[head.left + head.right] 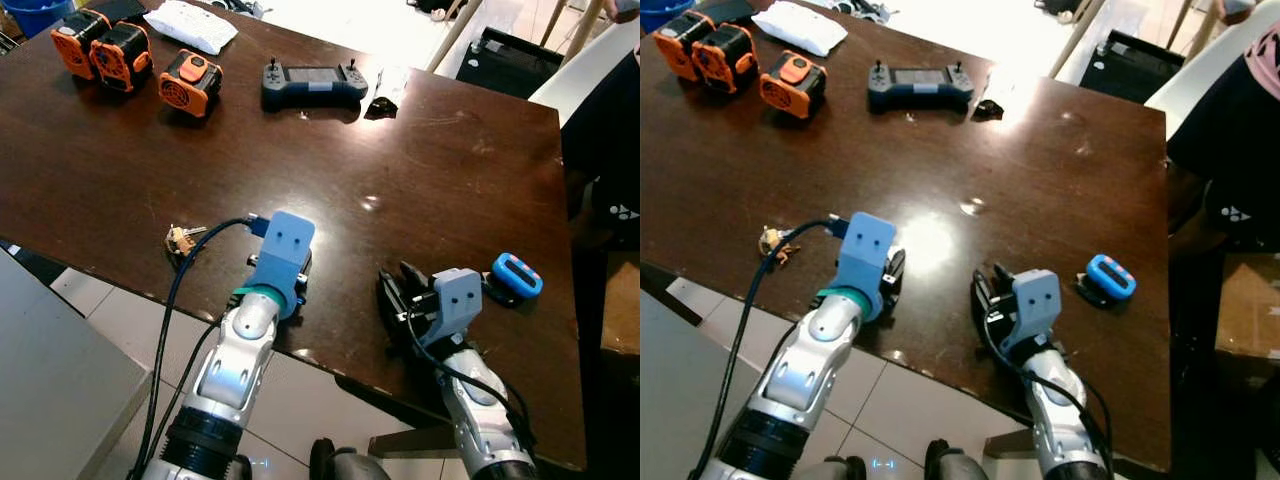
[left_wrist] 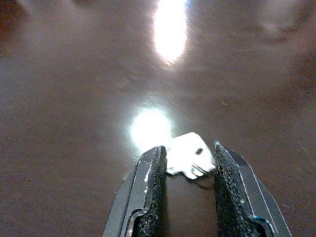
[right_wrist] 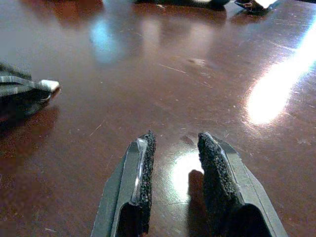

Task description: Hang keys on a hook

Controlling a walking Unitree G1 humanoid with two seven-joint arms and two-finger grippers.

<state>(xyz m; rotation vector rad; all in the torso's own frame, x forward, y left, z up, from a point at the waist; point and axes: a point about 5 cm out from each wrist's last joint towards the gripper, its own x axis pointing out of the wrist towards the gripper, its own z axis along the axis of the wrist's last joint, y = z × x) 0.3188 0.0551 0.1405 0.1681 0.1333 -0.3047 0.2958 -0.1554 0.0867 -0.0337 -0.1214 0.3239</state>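
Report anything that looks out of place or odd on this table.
Two things stand out. A bunch of keys lies loose near the table's front edge, beside the left arm. A small hook sits between the open fingers of the left gripper, apart from that bunch.

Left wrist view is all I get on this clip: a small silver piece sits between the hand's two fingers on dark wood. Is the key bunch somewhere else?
Observer: Yes. A key bunch lies near the front edge of the table, on the robot's left of the left arm and apart from the left hand.
Operator: And the other arm?
Observer: The right hand is low over the table, open, with nothing between its fingers.
Operator: Anything close to it?
Observer: A blue device lies on the table just to its right.
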